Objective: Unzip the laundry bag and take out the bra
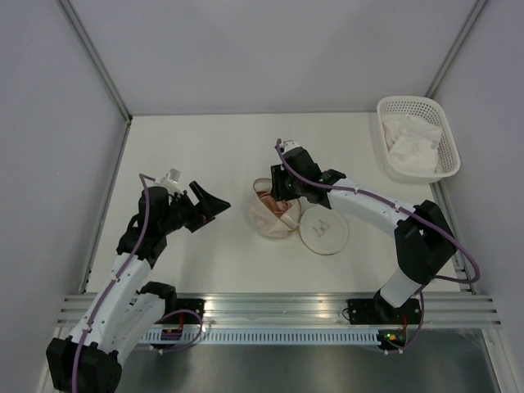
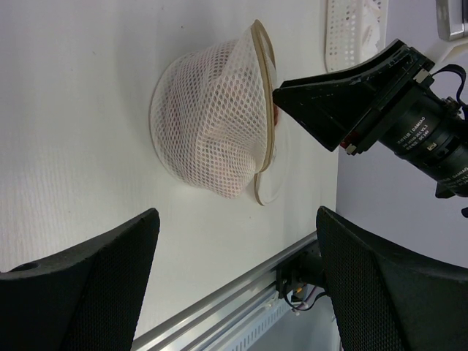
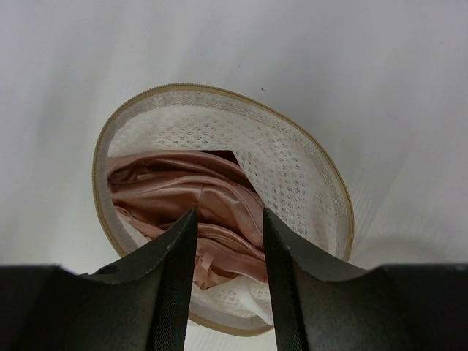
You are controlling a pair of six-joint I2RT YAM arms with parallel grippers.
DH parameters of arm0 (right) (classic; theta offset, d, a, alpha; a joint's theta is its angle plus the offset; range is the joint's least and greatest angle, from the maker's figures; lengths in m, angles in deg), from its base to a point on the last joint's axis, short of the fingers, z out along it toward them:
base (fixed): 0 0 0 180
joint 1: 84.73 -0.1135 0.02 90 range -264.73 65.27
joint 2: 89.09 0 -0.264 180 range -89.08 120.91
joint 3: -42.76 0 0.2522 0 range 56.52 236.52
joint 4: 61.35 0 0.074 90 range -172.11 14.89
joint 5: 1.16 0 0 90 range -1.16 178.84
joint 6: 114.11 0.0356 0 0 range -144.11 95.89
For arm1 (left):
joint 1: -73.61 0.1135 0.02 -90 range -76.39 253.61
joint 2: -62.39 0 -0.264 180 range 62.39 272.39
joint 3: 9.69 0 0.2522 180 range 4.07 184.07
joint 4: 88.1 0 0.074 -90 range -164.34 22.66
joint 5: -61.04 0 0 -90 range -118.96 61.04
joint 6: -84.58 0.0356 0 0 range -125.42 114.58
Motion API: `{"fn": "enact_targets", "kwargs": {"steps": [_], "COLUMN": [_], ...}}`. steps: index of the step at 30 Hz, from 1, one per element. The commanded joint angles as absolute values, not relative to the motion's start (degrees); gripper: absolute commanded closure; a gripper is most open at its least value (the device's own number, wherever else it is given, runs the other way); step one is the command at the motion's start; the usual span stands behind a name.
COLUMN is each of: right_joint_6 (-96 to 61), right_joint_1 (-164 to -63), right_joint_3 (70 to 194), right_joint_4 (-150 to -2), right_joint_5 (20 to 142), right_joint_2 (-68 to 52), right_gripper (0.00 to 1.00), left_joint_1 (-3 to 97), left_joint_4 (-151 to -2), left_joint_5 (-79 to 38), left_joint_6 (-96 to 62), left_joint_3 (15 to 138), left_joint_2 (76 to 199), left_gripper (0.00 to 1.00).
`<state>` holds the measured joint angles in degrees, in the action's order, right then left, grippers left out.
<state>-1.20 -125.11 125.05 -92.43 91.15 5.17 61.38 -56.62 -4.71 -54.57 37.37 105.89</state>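
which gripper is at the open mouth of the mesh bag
The right gripper, its fingers poised over the pink bra inside the laundry bag. The left gripper hangs open off to the side, clear of the bag.

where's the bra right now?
The bra sits inside the open laundry bag, mid-table in the top view, just ahead of the right gripper.

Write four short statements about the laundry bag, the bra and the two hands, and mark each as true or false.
1. The laundry bag is zipped shut. False: it is open, its flap lying beside it.
2. The bra lies inside the bag. True.
3. The left hand holds the bag. False: it is open, apart from the bag.
4. The right hand is at the bag's opening. True.
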Motion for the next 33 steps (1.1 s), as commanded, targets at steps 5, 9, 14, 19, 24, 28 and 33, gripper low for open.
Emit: {"fn": "enact_targets", "kwargs": {"steps": [5, 9, 14, 19, 24, 28, 33], "right_joint_6": [-2.4, -2.3, -2.1, -3.5, -5.3, -5.2, -4.2], "right_joint_1": [-124.9, -124.8, -124.9, -124.9, -124.9, -124.9, -124.9], "right_joint_3": [124.1, 123.6, 122.4, 124.3, 127.2, 127.4, 125.7], "right_joint_4": [-91.1, -91.2, -91.5, -94.0, -96.4, -96.6, -94.9], "right_joint_5": [89.7, 89.5, 90.8, 95.7, 98.4, 96.4, 93.8], "right_joint_2": [8.0, 8.9, 8.4, 7.5, 9.1, 11.3, 13.5], "right_gripper": [0.58, 0.64, 0.76, 0.54, 0.49, 0.50, 0.53], "left_joint_1": [61.6, 61.6, 61.6, 61.6, 61.6, 61.6, 61.6], "left_joint_4": [-56.3, -56.4, -56.3, -57.0, -57.4, -57.4, -57.5], "left_joint_5": [-4.1, -4.2, -4.3, -3.5, -3.3, -3.7, -3.8], "left_joint_6": [-55.3, -55.3, -55.1, -55.3, -55.5, -55.6, -55.5], "left_joint_3": [39.7, 39.8, 39.8, 39.7, 39.4, 39.0, 38.9], "left_joint_2": [106.9, 106.9, 107.3, 108.3, 108.0, 107.8, 108.0], "left_gripper": [0.09, 0.09, 0.09, 0.09, 0.09, 0.09, 0.09]}}
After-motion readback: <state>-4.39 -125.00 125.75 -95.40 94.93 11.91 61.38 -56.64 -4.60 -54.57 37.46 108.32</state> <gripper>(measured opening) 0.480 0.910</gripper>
